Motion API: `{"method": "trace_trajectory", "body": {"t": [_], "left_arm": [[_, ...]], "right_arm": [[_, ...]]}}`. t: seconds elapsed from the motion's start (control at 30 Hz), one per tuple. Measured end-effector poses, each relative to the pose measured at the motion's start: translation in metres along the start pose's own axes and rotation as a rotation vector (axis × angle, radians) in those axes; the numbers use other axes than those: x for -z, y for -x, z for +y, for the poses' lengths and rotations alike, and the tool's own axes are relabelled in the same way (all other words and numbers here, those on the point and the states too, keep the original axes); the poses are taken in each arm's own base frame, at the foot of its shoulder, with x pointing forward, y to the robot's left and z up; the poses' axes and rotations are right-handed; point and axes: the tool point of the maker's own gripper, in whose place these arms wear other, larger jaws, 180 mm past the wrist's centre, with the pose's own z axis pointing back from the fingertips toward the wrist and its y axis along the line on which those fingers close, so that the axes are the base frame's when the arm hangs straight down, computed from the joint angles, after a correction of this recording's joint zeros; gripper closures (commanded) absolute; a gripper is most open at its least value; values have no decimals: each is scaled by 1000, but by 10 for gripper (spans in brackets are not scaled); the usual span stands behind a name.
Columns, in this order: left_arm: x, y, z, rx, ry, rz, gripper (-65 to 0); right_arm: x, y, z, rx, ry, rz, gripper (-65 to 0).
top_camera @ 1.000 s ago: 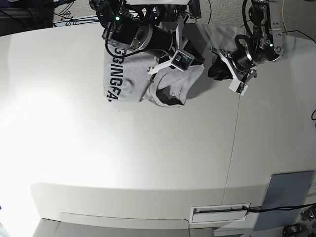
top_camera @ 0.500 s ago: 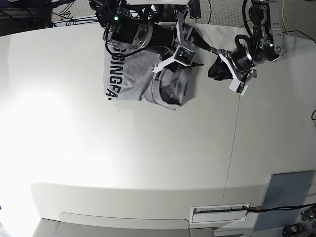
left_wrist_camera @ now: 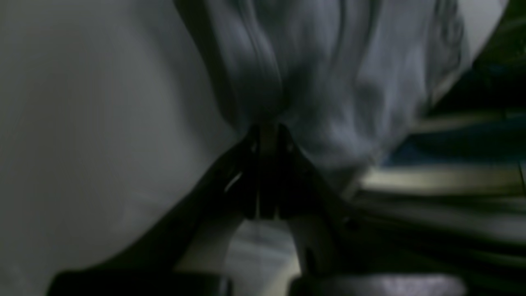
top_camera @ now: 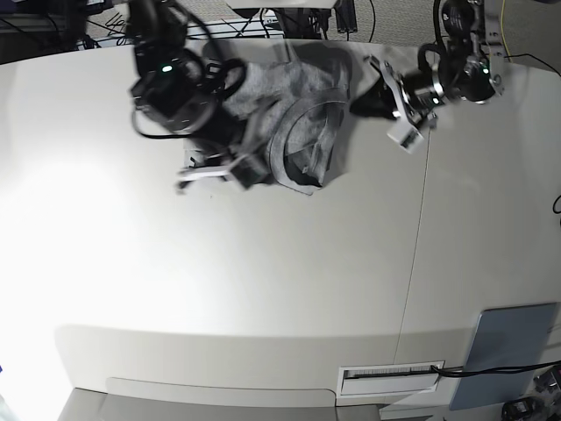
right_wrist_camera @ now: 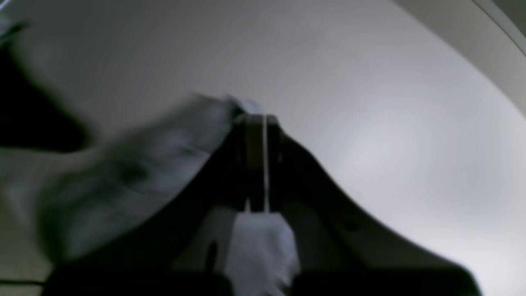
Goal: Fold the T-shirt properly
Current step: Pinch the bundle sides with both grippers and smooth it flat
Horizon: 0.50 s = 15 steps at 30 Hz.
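Note:
The heather-grey T-shirt (top_camera: 307,132) lies bunched at the far middle of the table, with its ribbed neck opening facing up. Its lettering is hidden under the arm. My right gripper (top_camera: 203,165) is at the shirt's left side and shut empty above the grey fabric (right_wrist_camera: 164,164), which trails off to its left in the blurred right wrist view. My left gripper (top_camera: 355,105) is at the shirt's right edge, shut and empty, with the gathered grey fabric (left_wrist_camera: 328,82) lying beyond the jaws.
The white table (top_camera: 263,281) has a seam (top_camera: 415,237) running front to back on the right. A blue-grey flat panel (top_camera: 504,351) lies at the front right. A white slotted strip (top_camera: 390,377) sits at the front edge. Cables lie behind the table's far edge.
The arm on the base view's left has swung left across the shirt with its gripper empty and now covers the lettering. The other gripper has moved slightly up and left, still at the shirt's right edge.

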Motion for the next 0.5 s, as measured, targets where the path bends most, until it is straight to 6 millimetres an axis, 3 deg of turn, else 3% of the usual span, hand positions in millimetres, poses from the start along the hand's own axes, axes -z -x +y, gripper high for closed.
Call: {"method": "trace_trajectory", "body": {"t": [0.1, 0.23, 0.4, 0.5], "left_arm": [[11, 6, -20, 13, 67, 27, 0], [27, 13, -42, 64, 120, 74, 0], [42, 22, -42, 158, 74, 98, 0], [45, 19, -22, 140, -28, 71, 0]], "right_arm": [[5, 31, -19, 11, 30, 83, -2], [18, 74, -29, 58, 33, 194, -2], [31, 93, -34, 81, 19, 249, -2], [32, 98, -38, 75, 39, 270, -2]]}}
